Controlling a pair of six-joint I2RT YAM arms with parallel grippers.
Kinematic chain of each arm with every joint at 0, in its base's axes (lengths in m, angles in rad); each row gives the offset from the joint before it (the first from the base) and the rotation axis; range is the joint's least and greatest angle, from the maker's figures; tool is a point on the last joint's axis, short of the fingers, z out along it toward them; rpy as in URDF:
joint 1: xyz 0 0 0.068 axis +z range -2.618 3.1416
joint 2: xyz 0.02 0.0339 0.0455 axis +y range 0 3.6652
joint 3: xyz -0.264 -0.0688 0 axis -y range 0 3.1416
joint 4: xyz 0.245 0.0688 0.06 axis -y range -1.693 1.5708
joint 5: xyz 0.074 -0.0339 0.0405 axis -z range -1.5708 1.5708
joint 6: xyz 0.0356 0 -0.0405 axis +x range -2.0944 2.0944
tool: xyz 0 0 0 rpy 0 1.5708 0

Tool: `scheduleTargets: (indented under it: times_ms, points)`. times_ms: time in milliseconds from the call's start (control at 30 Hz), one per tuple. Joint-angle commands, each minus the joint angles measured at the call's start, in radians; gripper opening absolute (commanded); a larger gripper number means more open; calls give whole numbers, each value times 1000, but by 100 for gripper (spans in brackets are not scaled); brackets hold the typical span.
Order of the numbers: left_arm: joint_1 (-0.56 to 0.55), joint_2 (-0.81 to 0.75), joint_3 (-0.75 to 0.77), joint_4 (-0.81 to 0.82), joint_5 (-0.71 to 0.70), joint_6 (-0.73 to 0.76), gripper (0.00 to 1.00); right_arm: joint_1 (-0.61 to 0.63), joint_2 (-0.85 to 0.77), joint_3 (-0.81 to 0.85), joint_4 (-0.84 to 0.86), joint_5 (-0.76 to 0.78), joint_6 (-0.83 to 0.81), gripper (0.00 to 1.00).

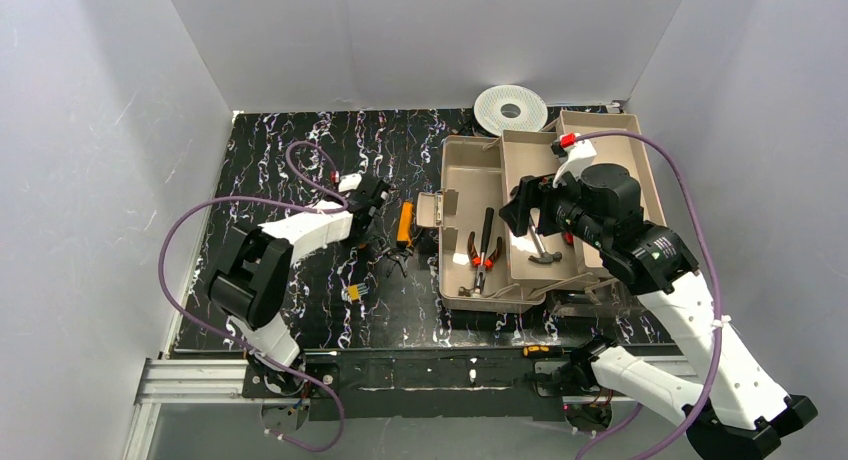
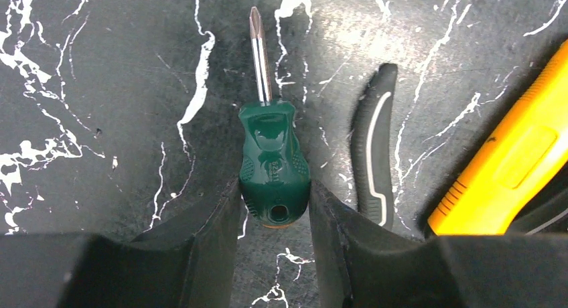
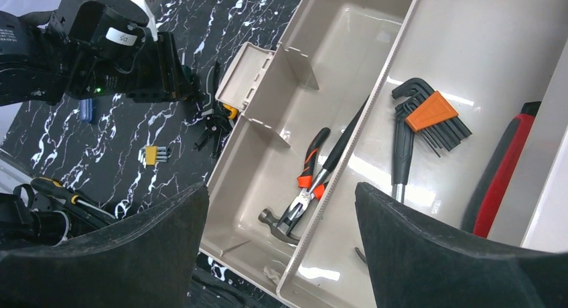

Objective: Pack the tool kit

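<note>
The green screwdriver (image 2: pixel 271 147) lies on the black marbled table, tip pointing away. My left gripper (image 2: pixel 274 187) has a finger pressed against each side of its handle; from above this gripper (image 1: pixel 378 202) covers the tool. The open beige tool kit box (image 1: pixel 470 170) stands to the right. A hammer (image 3: pixel 274 224) and red pliers (image 3: pixel 308 167) lie in its left compartment. Hex keys (image 3: pixel 429 120) and a red-handled tool (image 3: pixel 502 174) lie in the tray beside them. My right gripper (image 3: pixel 281 187) hangs open above the box with nothing between its fingers, over the divider in the top view (image 1: pixel 520 205).
A yellow utility knife (image 2: pixel 509 167) and a black curved handle (image 2: pixel 375 147) lie just right of the screwdriver. A small yellow bit holder (image 1: pixel 353 293) sits nearer the front. A round white spool (image 1: pixel 510 107) leans at the back wall. A yellow-black screwdriver (image 3: pixel 67 194) lies at the near edge.
</note>
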Motion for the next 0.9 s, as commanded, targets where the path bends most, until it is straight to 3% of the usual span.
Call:
scheduleTargets:
  times_ms: [0, 67, 167, 367, 600, 767, 867]
  points:
    - [16, -64, -67, -32, 22, -19, 12, 1, -15, 1, 56, -20, 8, 88]
    - [15, -132, -103, 7, 96, 2, 0, 1, -12, 3, 58, -31, 12, 88]
    - [-1, -314, -204, 199, 311, 81, 0, 1, 13, 7, 68, -128, 22, 89]
    - [-30, -648, -466, 686, 679, 81, 0, 0, 46, -28, 182, -337, 105, 89]
    - [-52, -688, -481, 911, 1010, 11, 0, 1, 73, -103, 380, -477, 227, 88]
    - [-101, -690, -532, 1153, 1066, -44, 0, 6, 90, -155, 490, -526, 287, 87]
    - [-133, -671, -525, 1203, 1084, -42, 0, 8, 99, -166, 506, -518, 296, 86]
